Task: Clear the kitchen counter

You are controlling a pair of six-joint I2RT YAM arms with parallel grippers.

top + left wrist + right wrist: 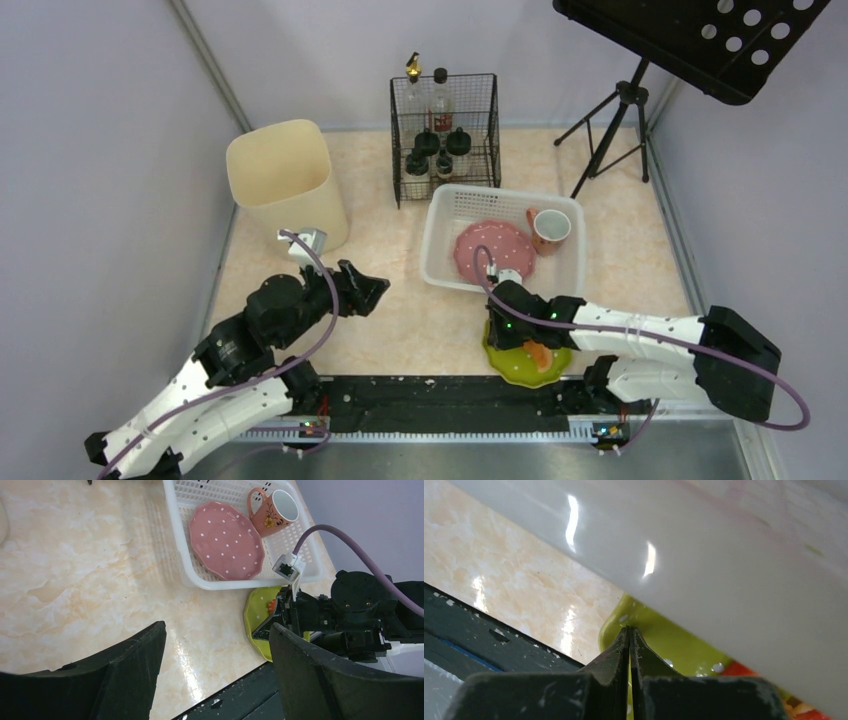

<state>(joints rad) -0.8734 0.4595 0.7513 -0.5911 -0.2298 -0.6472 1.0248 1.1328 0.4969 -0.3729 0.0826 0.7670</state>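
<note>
The kitchen counter (pixel 420 325) is beige-pink marbled stone. A lime green plate (pixel 515 370) with orange food (pixel 540 357) on it sits at the counter's near edge, just in front of a white basket (pixel 436 225). My right gripper (pixel 497 335) is shut and empty at the green plate's left rim (pixel 674 645), its fingertips (pixel 626 640) pressed together right under the basket's wall (pixel 724 570). My left gripper (pixel 372 290) is open and empty above bare counter, left of the basket; its view shows the green plate (pixel 257 622) and the right arm.
The basket holds a pink dotted plate (pixel 495 250) and a pink floral mug (pixel 550 230). A cream bin (pixel 285 180) stands back left. A wire rack (pixel 445 130) with bottles is at the back. A black music stand's tripod (pixel 610 130) is back right.
</note>
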